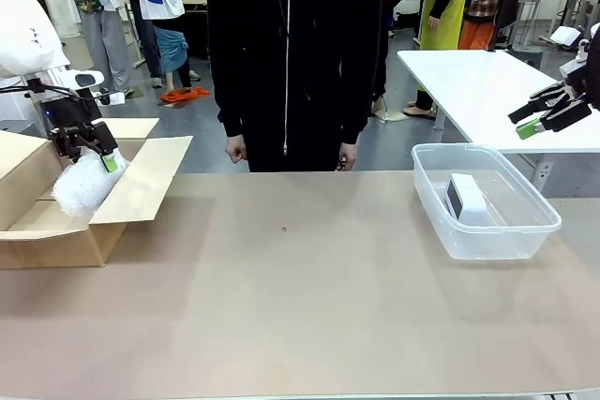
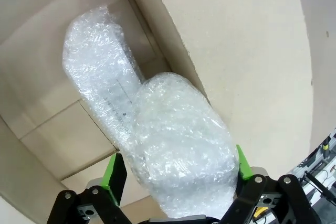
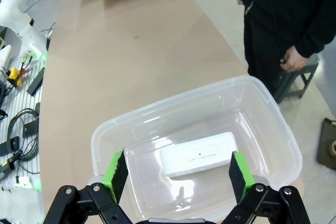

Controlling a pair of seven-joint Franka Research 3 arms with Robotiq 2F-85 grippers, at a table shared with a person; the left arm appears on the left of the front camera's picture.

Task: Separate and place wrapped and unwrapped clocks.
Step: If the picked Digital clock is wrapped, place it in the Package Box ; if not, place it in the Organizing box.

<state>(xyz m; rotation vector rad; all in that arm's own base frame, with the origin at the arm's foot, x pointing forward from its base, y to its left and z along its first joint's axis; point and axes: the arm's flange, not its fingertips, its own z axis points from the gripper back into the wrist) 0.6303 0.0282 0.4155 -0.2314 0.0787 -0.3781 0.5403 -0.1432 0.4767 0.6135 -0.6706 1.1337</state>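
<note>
A wrapped clock [image 1: 82, 183] in white bubbly wrap leans tilted in the open cardboard box [image 1: 141, 185] at the table's left. My left gripper [image 1: 94, 152] is right above it. In the left wrist view this bundle [image 2: 184, 145] stands between the spread green pads [image 2: 114, 178] of the left gripper [image 2: 177, 170], with a slim gap on one side. Another wrapped clock [image 2: 97, 72] lies on the floor of the box [image 2: 31, 35]. The bare white clock [image 1: 469, 199] [image 3: 199, 154] lies in the clear bin [image 1: 525, 231] [image 3: 157, 114]. My right gripper [image 1: 536, 117] [image 3: 178, 169] hovers open above the bin, holding nothing.
A person in black stands at the far side with both hands [image 1: 234, 149] hanging down at the table edge. A white table [image 1: 487, 91] stands behind the bin. The brown tabletop [image 1: 300, 297] stretches between box and bin.
</note>
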